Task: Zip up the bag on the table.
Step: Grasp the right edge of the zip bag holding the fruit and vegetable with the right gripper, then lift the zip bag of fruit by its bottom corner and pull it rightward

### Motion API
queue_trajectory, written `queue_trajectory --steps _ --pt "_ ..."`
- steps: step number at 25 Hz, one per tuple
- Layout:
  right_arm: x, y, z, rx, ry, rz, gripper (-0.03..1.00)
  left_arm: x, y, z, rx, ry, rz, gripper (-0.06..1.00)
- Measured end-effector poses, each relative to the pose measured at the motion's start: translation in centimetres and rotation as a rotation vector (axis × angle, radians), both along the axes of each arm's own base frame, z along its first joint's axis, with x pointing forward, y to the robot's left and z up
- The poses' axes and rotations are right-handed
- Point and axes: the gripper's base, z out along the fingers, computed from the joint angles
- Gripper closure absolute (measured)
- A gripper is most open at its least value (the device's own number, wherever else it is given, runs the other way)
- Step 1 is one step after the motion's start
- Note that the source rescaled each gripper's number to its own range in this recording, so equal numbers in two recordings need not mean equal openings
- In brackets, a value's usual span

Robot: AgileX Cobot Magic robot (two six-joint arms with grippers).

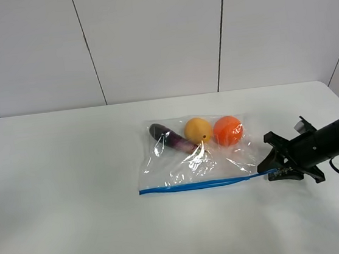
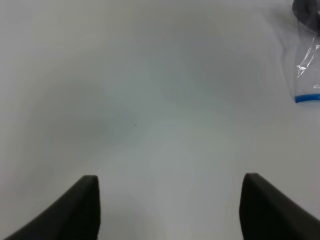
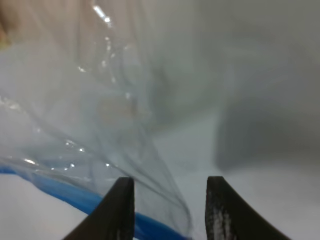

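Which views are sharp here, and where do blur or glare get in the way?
Exterior high: sharp, evenly lit, small glints on the bag. Left wrist: soft focus, mostly table, only a bag corner showing. Right wrist: too close, plastic and blue zipper strip smeared, bright specks of glare.

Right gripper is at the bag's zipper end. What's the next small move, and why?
Probably close the right gripper on the blue zipper strip. Its jaws stand apart at the strip's right end, with the strip running into the gap between them, so nothing is pinched yet.
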Motion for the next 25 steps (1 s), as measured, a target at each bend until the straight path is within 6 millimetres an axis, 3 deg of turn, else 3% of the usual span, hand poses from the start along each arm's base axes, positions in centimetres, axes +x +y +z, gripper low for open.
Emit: queue_trajectory --steps 9,16,25 --pt "-0.11 -0.17 0.09 0.013 -0.009 0.022 0.57 0.00 0.00 0.00 0.000 0.000 0.000 -0.01" --pt "0.01 -0.40 -0.03 -0.018 -0.023 0.019 0.95 0.00 0.00 0.00 0.000 0.000 0.000 -0.01" --pt "-0.15 -0.01 0.19 0.008 -0.063 0.105 0.96 0.00 0.00 0.00 0.000 0.000 0.000 -0.01"
